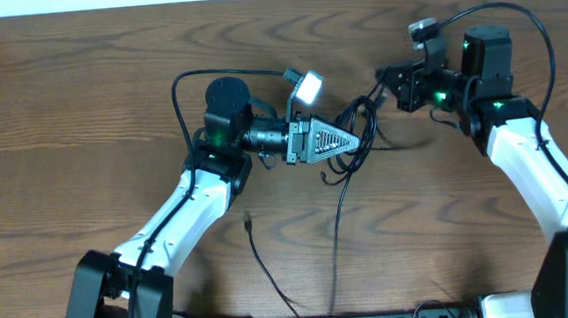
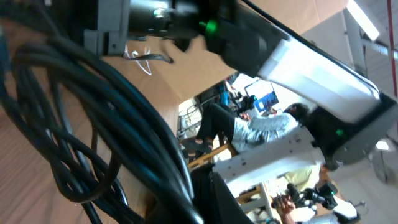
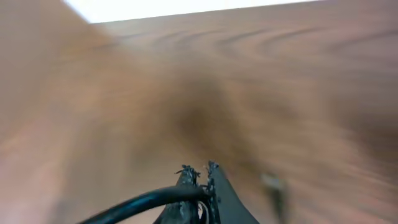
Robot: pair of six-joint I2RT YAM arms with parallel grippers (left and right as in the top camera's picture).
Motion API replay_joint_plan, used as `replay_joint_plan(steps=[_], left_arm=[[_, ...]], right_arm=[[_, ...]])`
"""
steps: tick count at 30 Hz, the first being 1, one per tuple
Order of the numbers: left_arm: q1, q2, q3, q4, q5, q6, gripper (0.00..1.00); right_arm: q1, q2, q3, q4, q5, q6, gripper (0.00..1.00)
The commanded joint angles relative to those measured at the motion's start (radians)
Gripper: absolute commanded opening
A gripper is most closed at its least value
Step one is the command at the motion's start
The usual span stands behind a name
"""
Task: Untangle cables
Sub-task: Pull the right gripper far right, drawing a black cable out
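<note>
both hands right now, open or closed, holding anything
left hand: closed, holding the cables
right hand: closed on a black cable

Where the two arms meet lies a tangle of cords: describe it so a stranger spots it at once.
Above the brown wood-grain table, look between the left gripper and the right gripper, near the middle. The tangle of thin black cords runs between them, both shut on it. Unlike the single black wires arching over each arm, it is a knot of several crossing loops.
</note>
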Motion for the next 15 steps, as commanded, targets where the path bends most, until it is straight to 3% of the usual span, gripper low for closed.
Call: replay_joint_plan(steps=[1, 2, 7, 15], left_arm=[[-0.002, -0.022, 0.004, 0.017, 0.171, 0.031, 0.07], [-0.002, -0.022, 0.004, 0.016, 0.171, 0.067, 0.08], [-0.002, -0.021, 0.004, 0.016, 0.171, 0.079, 0.08], [-0.002, -0.021, 0.002, 0.016, 0.171, 0.093, 0.08]], right_arm=[[-0.081, -0.077, 0.053, 0.025, 0.855, 0.011, 0.01], [-0.1, -0.111, 0.063, 0.055, 0.981, -0.061, 0.01], [-0.189, -0.163, 0.074, 0.113, 1.046, -0.273, 0.01], [-0.27, -0.168, 0.074, 0.239, 1.279, -0.3, 0.01]])
